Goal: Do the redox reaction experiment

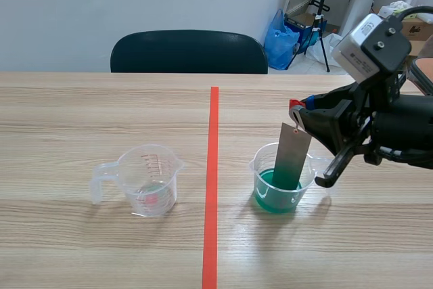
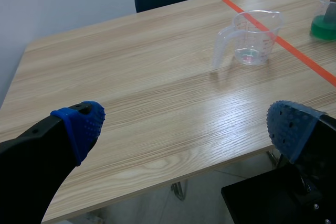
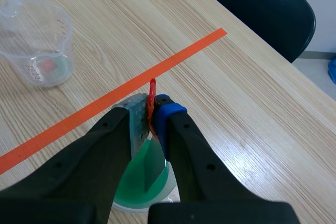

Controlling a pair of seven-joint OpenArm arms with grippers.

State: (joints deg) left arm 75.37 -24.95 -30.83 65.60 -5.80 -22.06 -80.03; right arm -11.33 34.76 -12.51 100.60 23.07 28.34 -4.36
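Observation:
A clear cup [image 1: 279, 182] holding green liquid [image 1: 274, 187] stands right of the orange tape line. A grey metal strip [image 1: 292, 156] stands in it, its lower end in the liquid. My right gripper [image 1: 302, 114] is shut on a red tag [image 3: 152, 90] that the strip hangs from. In the right wrist view the red tag sits pinched between the fingers above the green liquid [image 3: 144, 174]. An almost empty clear measuring cup [image 1: 145, 179] stands left of the line. My left gripper [image 2: 184, 124] hangs open off the table's near left corner, far from that measuring cup [image 2: 251, 38].
A dark chair [image 1: 189, 52] stands behind the far table edge. Bags and a stand [image 1: 308, 18] clutter the floor at the back right. The orange tape line [image 1: 212, 187] runs down the table's middle.

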